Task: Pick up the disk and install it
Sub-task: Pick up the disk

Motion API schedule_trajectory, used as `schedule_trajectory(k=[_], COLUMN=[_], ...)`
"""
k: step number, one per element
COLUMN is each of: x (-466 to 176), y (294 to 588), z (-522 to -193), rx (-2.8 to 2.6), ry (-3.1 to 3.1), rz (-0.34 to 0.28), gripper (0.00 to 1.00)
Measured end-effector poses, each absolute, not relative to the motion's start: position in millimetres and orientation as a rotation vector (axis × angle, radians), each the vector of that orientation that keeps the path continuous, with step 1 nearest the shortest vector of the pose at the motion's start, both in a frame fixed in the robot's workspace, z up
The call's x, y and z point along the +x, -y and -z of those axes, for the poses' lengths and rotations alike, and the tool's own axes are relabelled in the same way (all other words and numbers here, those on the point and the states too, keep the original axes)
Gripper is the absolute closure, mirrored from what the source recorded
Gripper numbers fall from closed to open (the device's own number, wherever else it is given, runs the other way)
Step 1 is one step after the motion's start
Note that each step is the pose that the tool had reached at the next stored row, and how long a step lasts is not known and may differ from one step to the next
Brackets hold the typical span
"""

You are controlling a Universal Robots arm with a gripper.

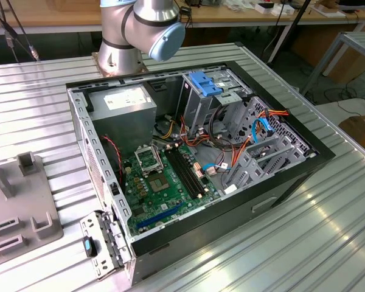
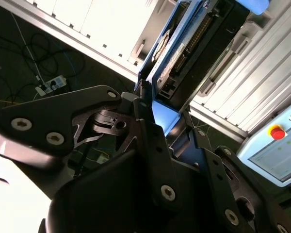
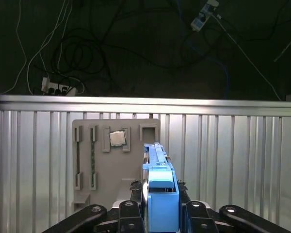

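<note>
disk (image 3: 157, 162) pinched in the gripper (image 3: 161, 195), by the grey tray (image 3: 87, 165)
the fingers press on the disk from both sides, so it stands on edge between them. its long axis runs straight out from the gripper, and its far end hangs in the air, well above the table.

One disk (image 3: 162, 191), one open computer case (image 1: 261, 204), one grey parts tray (image 3: 111, 170), one robot arm (image 1: 140, 30)

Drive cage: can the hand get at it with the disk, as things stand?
Likely yes: the case lies open and the drive cage stands exposed, though cables crowd its side. The hand is shut on the disk.
</note>
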State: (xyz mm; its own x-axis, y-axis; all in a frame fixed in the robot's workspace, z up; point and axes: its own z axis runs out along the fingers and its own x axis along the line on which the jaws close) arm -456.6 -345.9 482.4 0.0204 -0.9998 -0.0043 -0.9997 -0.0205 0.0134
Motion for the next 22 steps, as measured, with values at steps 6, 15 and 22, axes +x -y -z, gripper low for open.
schedule_trajectory(k=[6,15,22], x=[-448,-414,-397], y=[346,346,346], z=[-482,-482,-482], rx=[2.239,2.239,2.239], ry=[2.194,2.194,2.194], rz=[0.019,0.019,0.019], gripper=[0.63,0.63,0.63])
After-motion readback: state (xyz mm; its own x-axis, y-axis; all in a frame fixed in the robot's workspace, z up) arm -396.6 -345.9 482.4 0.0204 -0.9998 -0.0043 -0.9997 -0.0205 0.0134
